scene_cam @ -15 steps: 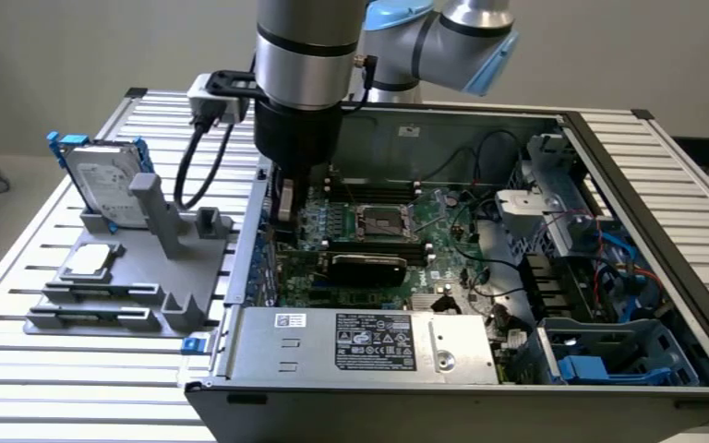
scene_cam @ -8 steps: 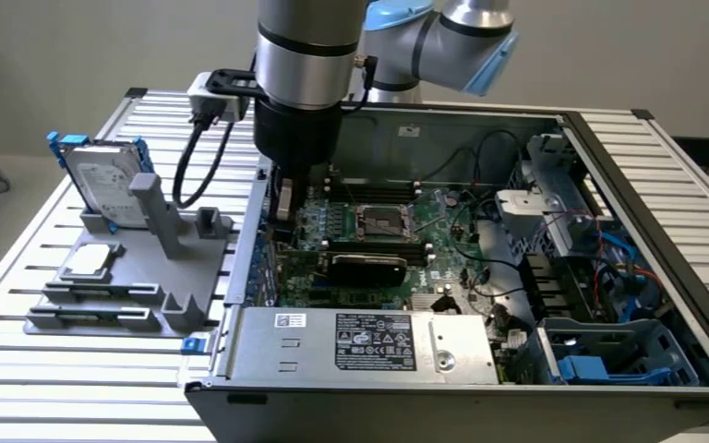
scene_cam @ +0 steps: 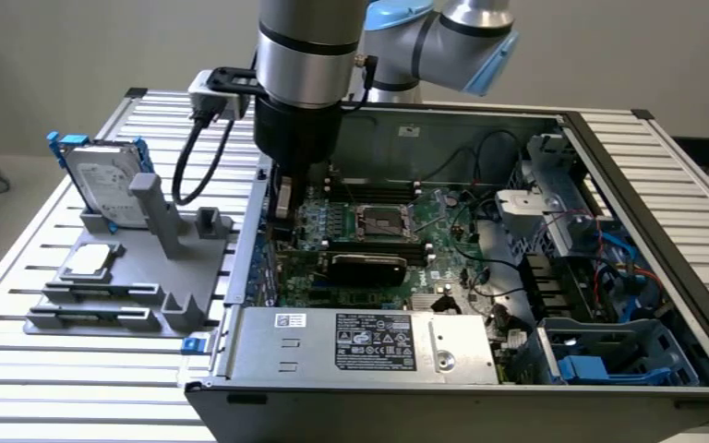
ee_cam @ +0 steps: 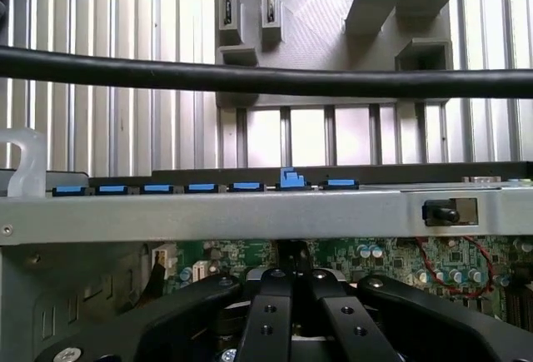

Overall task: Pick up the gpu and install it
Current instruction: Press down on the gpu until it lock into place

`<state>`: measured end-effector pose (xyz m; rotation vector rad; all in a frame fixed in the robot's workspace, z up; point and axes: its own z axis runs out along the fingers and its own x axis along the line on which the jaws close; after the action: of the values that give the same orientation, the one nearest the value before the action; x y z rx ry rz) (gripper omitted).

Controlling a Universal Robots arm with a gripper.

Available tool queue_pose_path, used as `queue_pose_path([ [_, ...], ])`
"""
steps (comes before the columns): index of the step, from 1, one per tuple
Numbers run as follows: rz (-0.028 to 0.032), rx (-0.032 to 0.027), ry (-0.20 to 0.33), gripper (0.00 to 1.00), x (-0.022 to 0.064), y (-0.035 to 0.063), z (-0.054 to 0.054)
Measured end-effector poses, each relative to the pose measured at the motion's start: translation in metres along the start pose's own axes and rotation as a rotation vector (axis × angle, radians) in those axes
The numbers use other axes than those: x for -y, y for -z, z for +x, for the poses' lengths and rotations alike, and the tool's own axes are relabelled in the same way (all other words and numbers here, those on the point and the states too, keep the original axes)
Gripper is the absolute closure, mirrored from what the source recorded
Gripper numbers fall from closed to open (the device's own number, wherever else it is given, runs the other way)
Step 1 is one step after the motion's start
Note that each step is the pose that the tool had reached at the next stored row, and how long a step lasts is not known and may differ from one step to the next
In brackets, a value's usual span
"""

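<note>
The gpu sits on the big green board inside the computer case. The gripper is pressed together, just left of it in the exterior view.

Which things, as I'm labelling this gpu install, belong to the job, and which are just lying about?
Job:
- gpu
- motherboard
- case
- tool, shut, down inside the case

Lying about:
- hard drive
- grey rack
- power supply
</note>
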<state>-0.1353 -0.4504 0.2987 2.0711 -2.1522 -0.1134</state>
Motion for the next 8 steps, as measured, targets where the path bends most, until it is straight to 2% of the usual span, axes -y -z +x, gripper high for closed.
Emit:
queue_pose_path([
  [8, -0.0052, -0.0011, -0.012, 0.89, -0.0001, 0.0, -0.0011],
])
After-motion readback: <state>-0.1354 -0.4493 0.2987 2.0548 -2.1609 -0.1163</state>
